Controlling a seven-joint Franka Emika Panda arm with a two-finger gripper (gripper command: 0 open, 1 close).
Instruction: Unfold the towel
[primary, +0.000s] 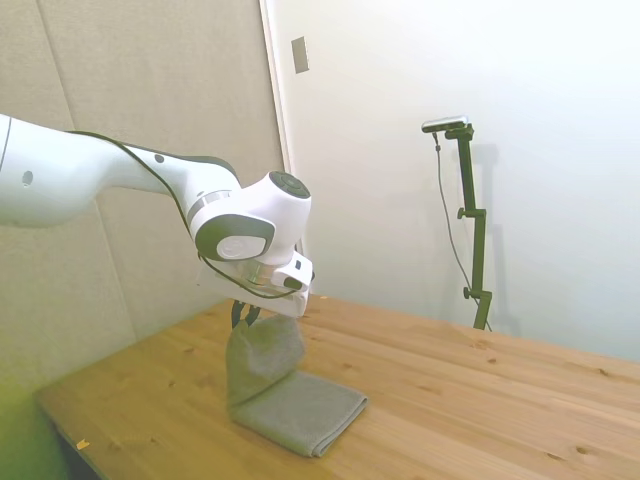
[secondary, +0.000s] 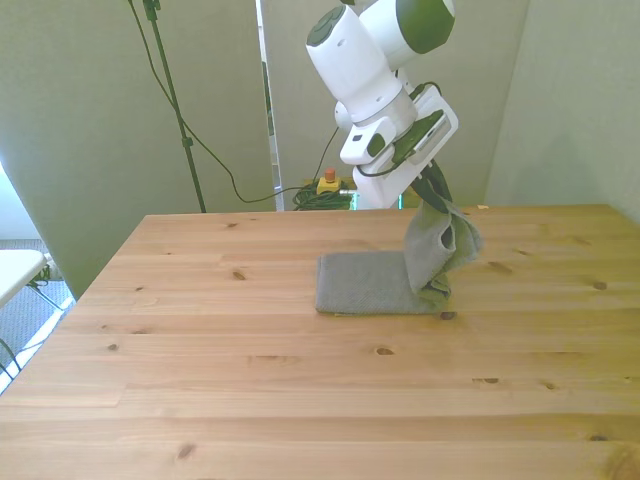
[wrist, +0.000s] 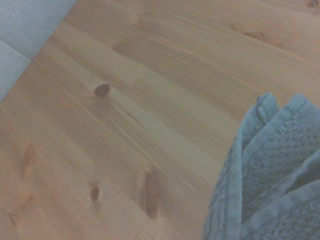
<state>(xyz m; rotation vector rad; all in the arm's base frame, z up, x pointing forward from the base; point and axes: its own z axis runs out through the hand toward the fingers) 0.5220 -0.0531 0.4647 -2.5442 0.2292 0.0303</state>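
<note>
The hand (secondary: 437, 192) is closed on one end of the towel (secondary: 390, 278), holding that layer lifted above the desk (secondary: 250, 380) while the rest lies flat. In the front view the raised fold stands at the 3 o'clock end of the flat part. The step in hand looks like peeling the top layer open. Next, the lifted end probably needs carrying outward, away from the flat part, then lowering and releasing so the cloth spreads.

towel (secondary: 400, 275) on table (secondary: 200, 380); one end lifted under claw (secondary: 436, 190)
</note>
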